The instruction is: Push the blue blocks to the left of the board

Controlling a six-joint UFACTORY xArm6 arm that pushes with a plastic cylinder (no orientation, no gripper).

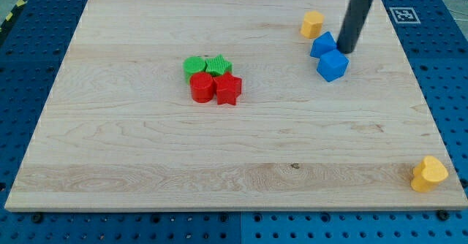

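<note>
On the pale wooden board (146,149) over blue pegboard (29,61), my tip (342,51), a jawless end effector, touches two blue blocks (327,55)

We see the board (234,149) brightly and evenly lit, with no harsh glare on the pale wood. Shadows are soft and short: the blocks near the centre and near the top right corner cast only faint dark rims close to their bases. Our rod (356,19) looks slightly soft along its edges. The wood grain reads clearly to every corner. The board's edges look straight, with no obvious bending.
</note>
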